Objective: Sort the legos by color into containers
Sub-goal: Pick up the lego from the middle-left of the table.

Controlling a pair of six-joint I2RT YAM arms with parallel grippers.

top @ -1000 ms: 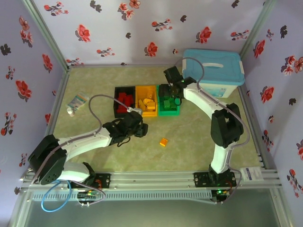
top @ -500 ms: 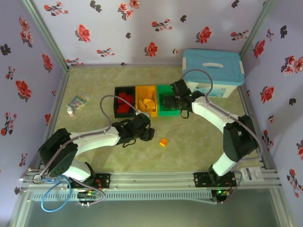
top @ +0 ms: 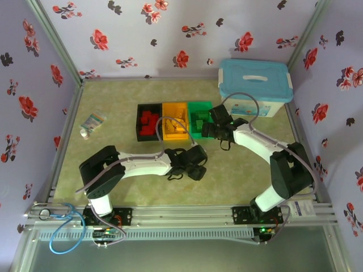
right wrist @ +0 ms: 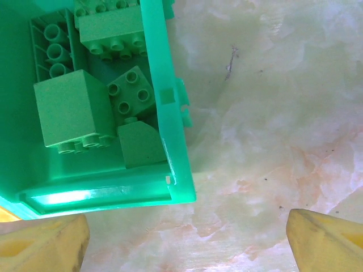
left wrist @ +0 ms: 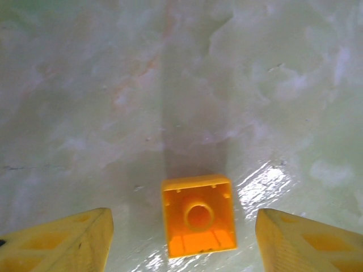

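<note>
- Since a second ago, the left end effector (left wrist: 182,229) has swung right across the desk (top: 227,175) to hang over the loose orange brick (left wrist: 198,215). The right end effector (right wrist: 184,243) has backed off the green bin (right wrist: 170,113) to its near right corner.
- Left jaws stand wide and hold nothing. The brick lies between the fingers, touching neither, closer to one than the other.
- Right jaws gape wide too, empty.
- The brick is square and orange-yellow, with its hollow underside and centre tube facing up, slightly askew to the fingers.
- Risk, as I judge it: the nearer finger meets the brick first and skids or twists it on the glossy desk, so the pinch catches a corner and slips.
- Farther off, the black bin (top: 138,122), orange-yellow bin (top: 174,105) and green bin stand in a row.
</note>
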